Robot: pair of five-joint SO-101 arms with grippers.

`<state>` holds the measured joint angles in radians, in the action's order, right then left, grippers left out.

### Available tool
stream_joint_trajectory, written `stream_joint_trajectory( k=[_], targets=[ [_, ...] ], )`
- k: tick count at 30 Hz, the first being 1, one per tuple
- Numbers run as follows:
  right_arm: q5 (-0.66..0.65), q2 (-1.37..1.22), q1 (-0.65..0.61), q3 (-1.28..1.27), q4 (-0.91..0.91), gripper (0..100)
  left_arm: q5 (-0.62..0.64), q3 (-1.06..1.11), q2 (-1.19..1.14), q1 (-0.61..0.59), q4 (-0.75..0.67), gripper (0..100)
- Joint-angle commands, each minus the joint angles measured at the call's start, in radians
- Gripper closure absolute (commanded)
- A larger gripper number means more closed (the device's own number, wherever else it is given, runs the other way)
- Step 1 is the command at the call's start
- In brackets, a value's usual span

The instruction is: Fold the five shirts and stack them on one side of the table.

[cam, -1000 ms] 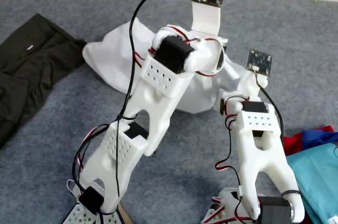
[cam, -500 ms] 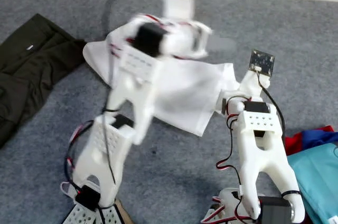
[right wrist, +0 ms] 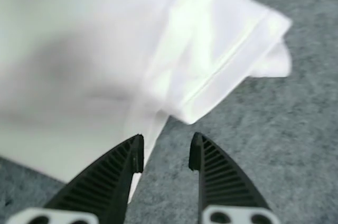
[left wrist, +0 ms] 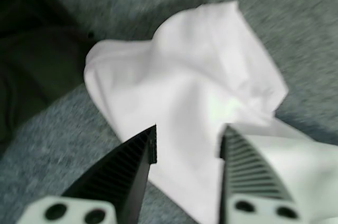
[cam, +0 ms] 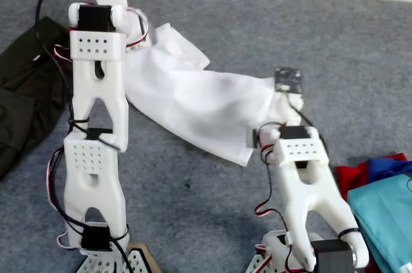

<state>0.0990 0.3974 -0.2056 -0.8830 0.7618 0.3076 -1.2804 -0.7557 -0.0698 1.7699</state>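
From above, the crumpled white cotton shirt (cam: 193, 102) lies in a long, rumpled band across the middle of the grey cloth-covered bench (cam: 360, 47). One end lies under the wrist of the left arm (cam: 96, 93) towards the far left corner, the other under the wrist of the right arm (cam: 302, 170). A dark olive shirt (cam: 26, 86) is heaped at the left edge. A teal shirt (cam: 386, 215), a blue one (cam: 386, 167) and a red one (cam: 360, 175) lie together at the near right corner.

From the left wrist, the left pincer (left wrist: 187, 142) is spread wide above a bunched end of the white shirt and holds nothing. The cloth lies just past its tips.

From the right wrist, the right pincer (right wrist: 166, 152) is also spread and empty. A hemmed corner lies just ahead of it, and bare bench shows between the tips.

The white shirt seems to be at the laying-out step, not yet flat or folded. The next move probably calls for each pincer to drop onto its end, pinch the cloth, and draw it smooth.
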Motion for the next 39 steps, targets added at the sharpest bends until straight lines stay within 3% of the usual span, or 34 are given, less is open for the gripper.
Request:
stream_joint_trajectory(
  k=[1,7,16,23,28,30,34,39],
  targets=[
    [-0.078,0.007,-0.088,-0.025,0.007,84.7,-0.005,0.159,0.050,-0.076,0.005,98],
    [-0.150,0.007,-0.231,-0.067,0.007,84.4,-0.005,0.437,0.050,-0.139,-0.101,97],
    [-0.157,0.004,-0.234,-0.090,0.007,84.3,-0.008,0.773,0.050,-0.105,-0.402,97],
    [-0.232,0.004,-0.234,-0.114,0.007,84.8,-0.003,0.777,0.050,-0.051,-0.496,97],
    [-0.232,0.004,-0.214,-0.120,-0.042,99.8,-0.003,0.777,0.058,-0.002,-0.562,99],
    [-0.232,0.004,-0.171,-0.120,-0.062,98.1,-0.003,0.768,0.061,0.010,-0.574,99],
    [-0.227,0.013,-0.070,-0.111,-0.117,99.3,-0.002,0.668,0.061,0.016,-0.551,99],
    [-0.219,0.016,0.022,-0.074,-0.219,99.2,0.091,0.483,0.084,0.016,-0.374,99]
  ],
)
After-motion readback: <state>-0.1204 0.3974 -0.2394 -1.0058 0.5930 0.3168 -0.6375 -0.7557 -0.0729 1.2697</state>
